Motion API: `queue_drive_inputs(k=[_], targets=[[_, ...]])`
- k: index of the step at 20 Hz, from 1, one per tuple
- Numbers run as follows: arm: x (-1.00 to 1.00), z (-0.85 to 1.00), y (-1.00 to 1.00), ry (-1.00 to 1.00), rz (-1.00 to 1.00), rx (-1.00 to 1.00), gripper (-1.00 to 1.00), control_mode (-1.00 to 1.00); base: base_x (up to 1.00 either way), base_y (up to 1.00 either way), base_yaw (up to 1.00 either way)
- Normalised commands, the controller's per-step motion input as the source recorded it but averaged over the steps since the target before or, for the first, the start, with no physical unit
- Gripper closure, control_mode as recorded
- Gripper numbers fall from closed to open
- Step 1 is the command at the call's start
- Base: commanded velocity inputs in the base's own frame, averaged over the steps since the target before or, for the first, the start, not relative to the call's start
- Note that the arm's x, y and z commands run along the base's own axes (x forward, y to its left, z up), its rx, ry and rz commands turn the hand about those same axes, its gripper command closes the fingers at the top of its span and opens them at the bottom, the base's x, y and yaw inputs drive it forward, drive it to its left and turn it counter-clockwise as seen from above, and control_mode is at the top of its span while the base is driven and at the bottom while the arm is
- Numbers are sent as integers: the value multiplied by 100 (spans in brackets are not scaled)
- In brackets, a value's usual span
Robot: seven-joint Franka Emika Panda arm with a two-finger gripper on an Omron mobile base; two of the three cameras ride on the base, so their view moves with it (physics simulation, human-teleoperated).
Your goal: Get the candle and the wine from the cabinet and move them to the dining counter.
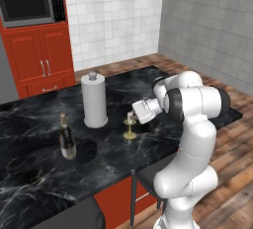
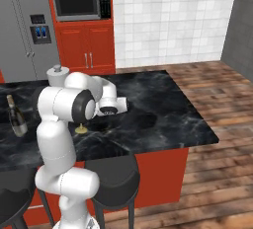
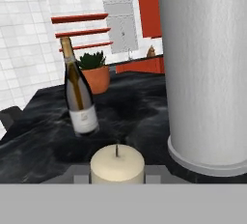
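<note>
Gripper: the gripper (image 1: pixel 131 116) is clenched around the candle (image 1: pixel 130 120), its fingers either side of the cream stub, as the hand view shows with the candle (image 3: pixel 117 164) sitting between them.
Candle: upright in its brass holder, whose round foot rests on the dining counter, a black marble slab with white veins.
Wine: the bottle (image 1: pixel 66 137) stands upright on the same counter, well apart from the candle, to its left in the left base view; gold foil neck, pale label.
Paper towel roll: a tall white roll (image 1: pixel 94 100) stands near the candle, between it and the bottle but further back.
Stools: dark round stools (image 2: pixel 113 179) are tucked under the counter's near edge.
Background: a potted plant (image 3: pixel 92 71) sits beyond the bottle in the hand view.
</note>
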Motion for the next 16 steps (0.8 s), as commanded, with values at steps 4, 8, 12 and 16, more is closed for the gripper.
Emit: queue_drive_inputs(k=[4, 8, 12, 16], targets=[[0, 0, 0, 0, 0, 0, 100, -100, 0, 0, 0], [0, 0, 0, 0, 0, 0, 100, -100, 0, 0, 0], [0, 0, 0, 0, 0, 0, -100, -100, 0, 0, 0], [0, 0, 0, 0, 0, 0, -100, -100, 0, 0, 0]])
